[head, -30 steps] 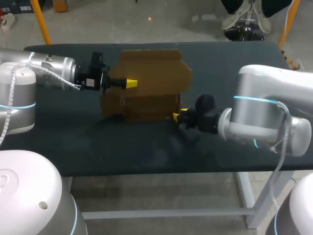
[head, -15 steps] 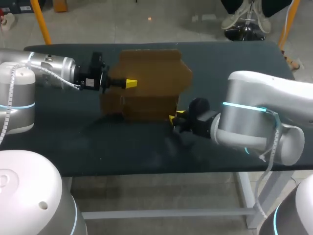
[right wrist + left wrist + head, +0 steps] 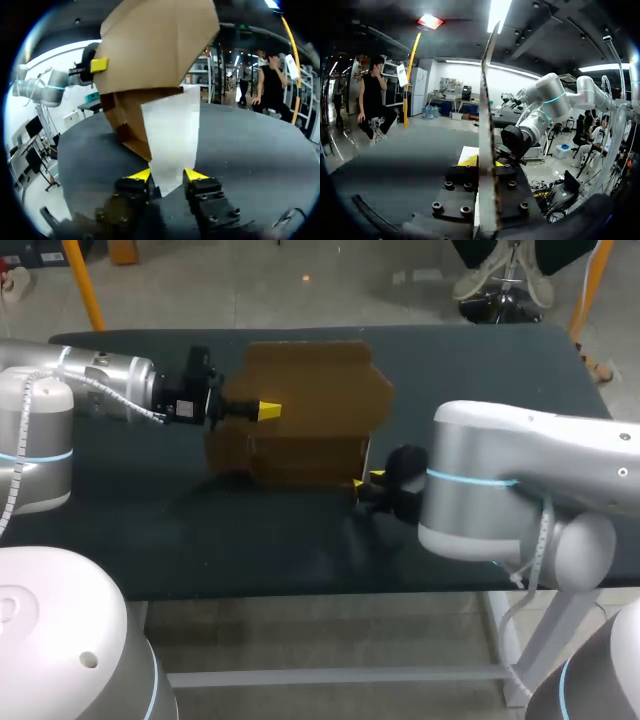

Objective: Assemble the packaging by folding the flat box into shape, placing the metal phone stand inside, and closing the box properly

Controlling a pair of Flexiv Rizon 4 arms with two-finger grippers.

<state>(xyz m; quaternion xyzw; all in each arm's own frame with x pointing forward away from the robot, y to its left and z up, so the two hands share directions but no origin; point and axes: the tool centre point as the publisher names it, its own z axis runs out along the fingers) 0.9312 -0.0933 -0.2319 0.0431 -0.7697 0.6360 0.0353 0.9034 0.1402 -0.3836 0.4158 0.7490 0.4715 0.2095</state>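
Brown cardboard box (image 3: 300, 410) stands on the bench (image 3: 150, 540), partly folded. Left fingers (image 3: 267, 410) are clamped on 1 upright panel (image 3: 487, 125). Right fingers (image 3: 141, 175) are spread apart at the box's near corner, a pale flap (image 3: 170, 135) between them.

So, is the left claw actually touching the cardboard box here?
Touching. The left wrist view shows a panel of the box edge-on between the fingers of the left claw, pressed from both sides; the head view fits this.

The dark matte surface (image 3: 300, 545) spans the head view's width and rests on a pale metal frame (image 3: 330, 676) visible beneath its near edge.
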